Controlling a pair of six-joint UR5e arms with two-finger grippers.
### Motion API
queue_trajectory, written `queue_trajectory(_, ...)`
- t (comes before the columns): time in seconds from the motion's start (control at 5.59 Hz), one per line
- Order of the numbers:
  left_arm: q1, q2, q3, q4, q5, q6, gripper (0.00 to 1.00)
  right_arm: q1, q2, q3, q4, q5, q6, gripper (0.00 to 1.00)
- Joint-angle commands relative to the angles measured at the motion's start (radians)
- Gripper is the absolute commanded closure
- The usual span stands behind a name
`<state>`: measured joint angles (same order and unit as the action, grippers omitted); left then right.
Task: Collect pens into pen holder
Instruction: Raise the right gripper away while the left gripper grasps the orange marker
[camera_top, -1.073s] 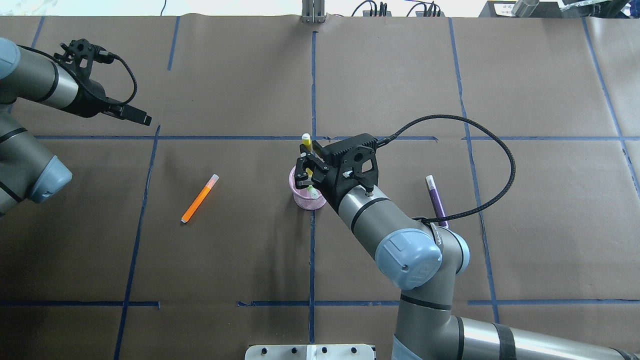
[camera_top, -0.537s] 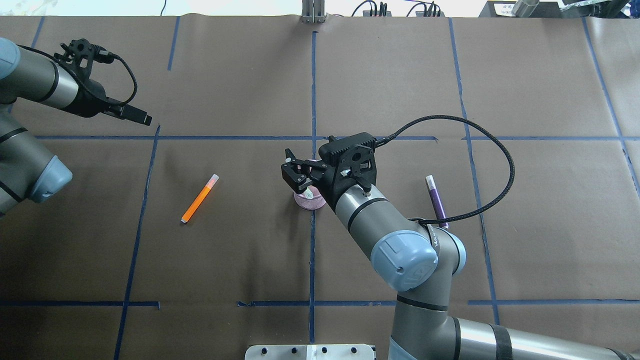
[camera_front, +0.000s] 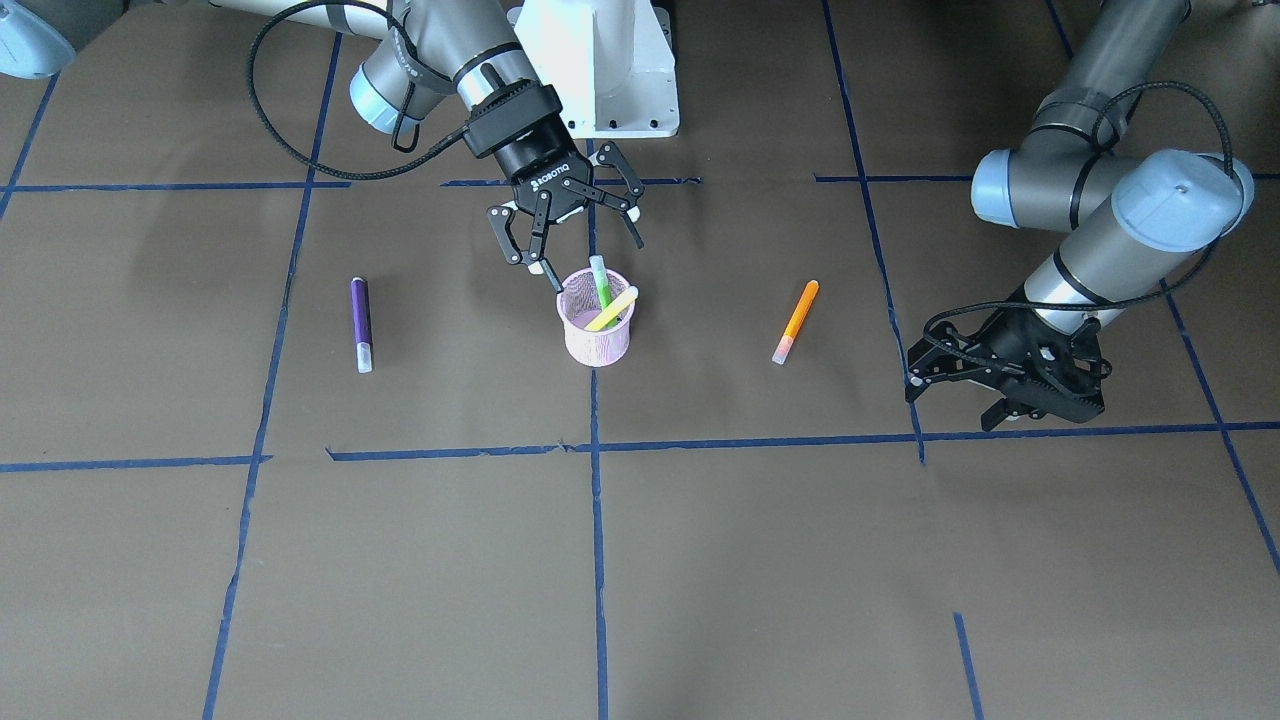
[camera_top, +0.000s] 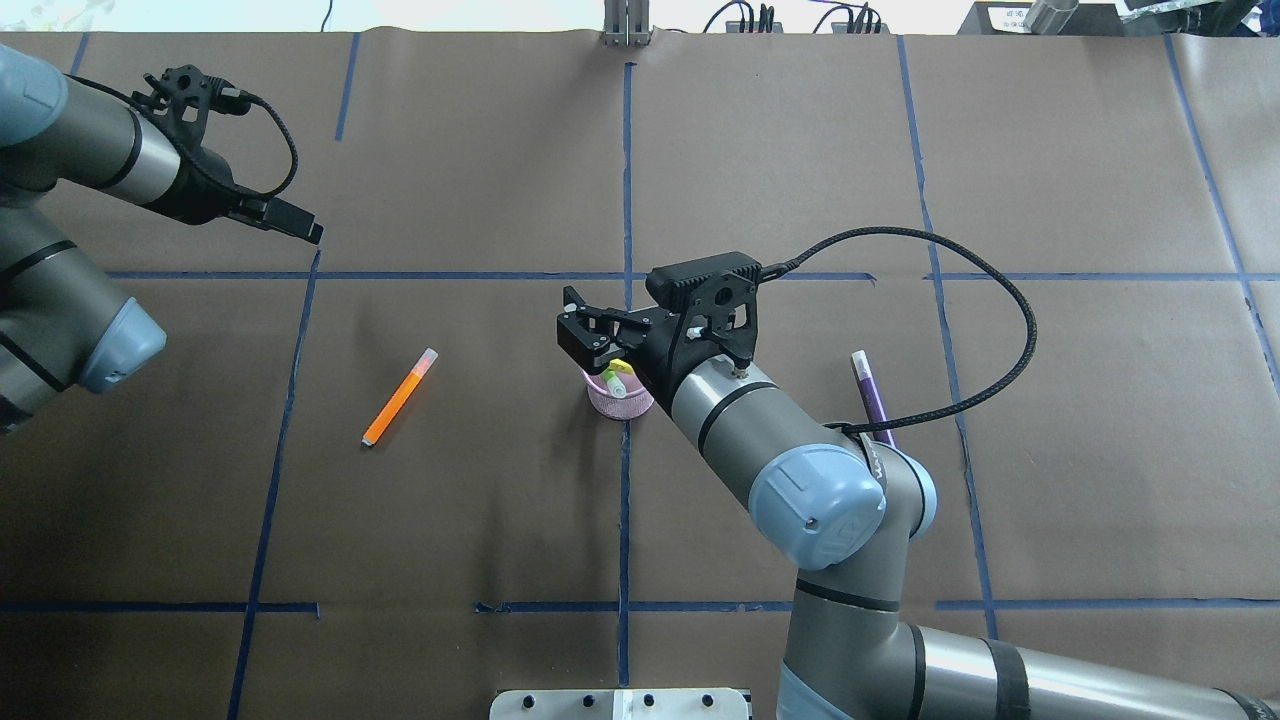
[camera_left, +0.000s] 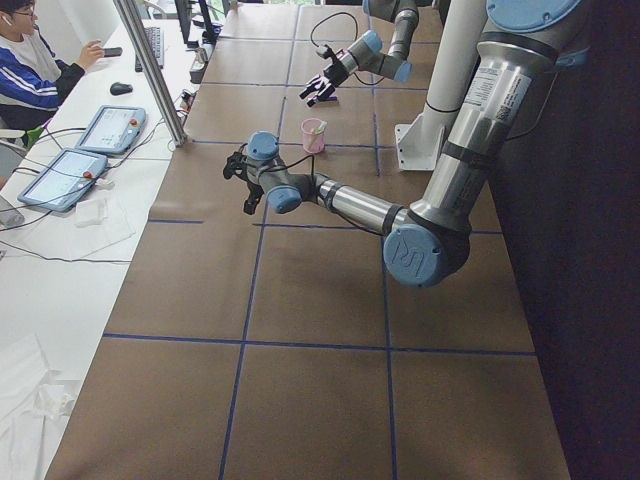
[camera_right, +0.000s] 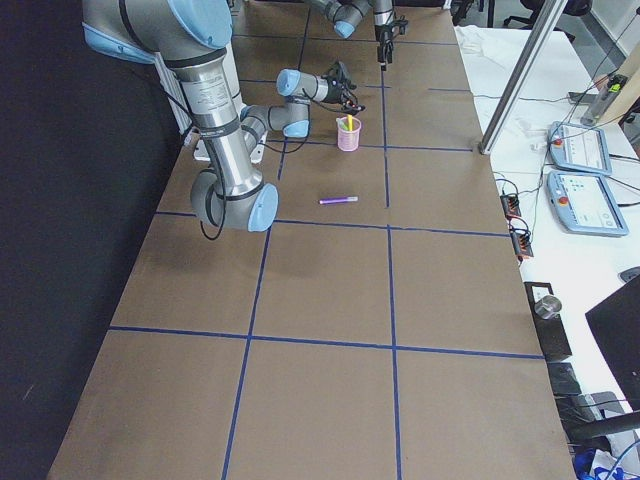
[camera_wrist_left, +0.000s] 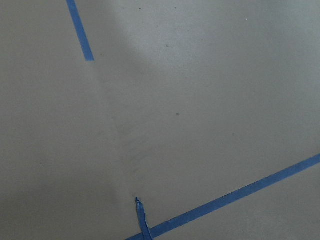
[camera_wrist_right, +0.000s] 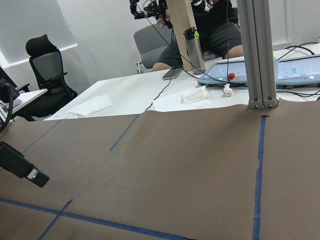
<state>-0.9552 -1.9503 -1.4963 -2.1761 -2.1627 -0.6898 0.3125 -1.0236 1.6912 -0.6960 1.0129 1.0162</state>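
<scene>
The pink mesh pen holder (camera_front: 596, 335) stands at the table's middle and also shows in the overhead view (camera_top: 622, 399). A green pen (camera_front: 600, 279) and a yellow pen (camera_front: 613, 309) stand in it. My right gripper (camera_front: 589, 251) is open and empty, just above the holder on the robot's side (camera_top: 578, 328). The orange pen (camera_front: 795, 321) lies on the paper (camera_top: 398, 397) between the holder and my left gripper. The purple pen (camera_front: 360, 322) lies on the other side, by my right arm (camera_top: 871, 396). My left gripper (camera_front: 950, 400) hangs open and empty, not far from the orange pen.
The white robot base (camera_front: 600, 70) stands behind the holder. Blue tape lines (camera_front: 590, 445) cross the brown paper. A black cable (camera_top: 1000, 300) loops from the right wrist over the purple pen's side. Operators' tablets (camera_left: 105, 130) lie past the table's far edge.
My right gripper held the yellow pen over the holder, then opened. The yellow pen now stands in the holder. The left arm has shifted slightly.
</scene>
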Motion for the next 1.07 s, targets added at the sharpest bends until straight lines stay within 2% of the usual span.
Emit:
queue_trajectory(0.0, 0.054, -0.042, -0.072, 0.186, 0.004, -0.002, 0.0, 0.066, -0.05, 0.001, -0.002, 0.111, 0.118, 0.01)
queue_trajectory(0.18, 0.099, -0.044, -0.122, 0.253, 0.014, -0.04, 0.0, 0.127, -0.062, 0.01, -0.049, 0.203, 0.175, 0.01)
queue_trajectory(0.36, 0.152, -0.061, -0.124, 0.268, 0.053, -0.071, 0.0, 0.198, -0.064, 0.025, -0.13, 0.307, 0.227, 0.01)
queue_trajectory(0.54, 0.194, -0.064, -0.124, 0.288, 0.098, -0.08, 0.0, 0.279, -0.064, 0.069, -0.272, 0.451, 0.24, 0.01)
queue_trajectory(0.72, 0.226, -0.085, -0.127, 0.339, 0.107, -0.086, 0.0, 0.374, -0.052, 0.129, -0.506, 0.627, 0.239, 0.01)
queue_trajectory(0.89, 0.286, -0.085, -0.125, 0.34, 0.203, -0.102, 0.0, 0.437, -0.047, 0.145, -0.624, 0.733, 0.225, 0.0)
